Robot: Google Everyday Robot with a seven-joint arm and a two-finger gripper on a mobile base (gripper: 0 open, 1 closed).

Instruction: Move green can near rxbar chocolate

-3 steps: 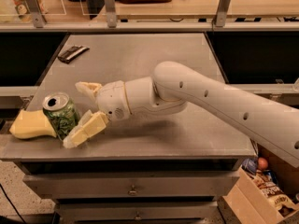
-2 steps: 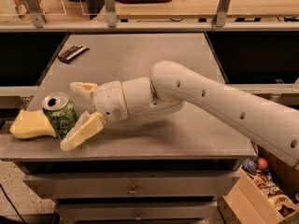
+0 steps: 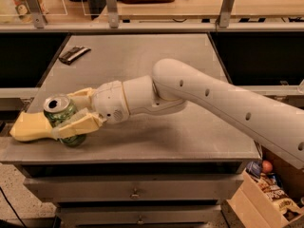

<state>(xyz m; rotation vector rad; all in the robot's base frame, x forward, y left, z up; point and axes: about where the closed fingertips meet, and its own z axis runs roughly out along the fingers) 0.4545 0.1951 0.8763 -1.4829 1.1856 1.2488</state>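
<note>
The green can (image 3: 58, 106) stands upright near the table's front left corner, silver top showing. My gripper (image 3: 66, 115) reaches in from the right and has one cream finger behind the can and the other (image 3: 78, 124) across its front, still closing on it. The rxbar chocolate (image 3: 73, 54), a flat dark bar, lies at the far left of the table, well away from the can.
A yellow sponge (image 3: 26, 127) lies right beside the can on its left, at the table's (image 3: 190, 132) front left edge. A railing with posts (image 3: 112, 6) runs behind the table. A cardboard box of snacks (image 3: 270, 189) sits on the floor at lower right.
My gripper has slid left so its fingers now straddle the can, and they have drawn in around it. The can, sponge and bar have stayed in place.
</note>
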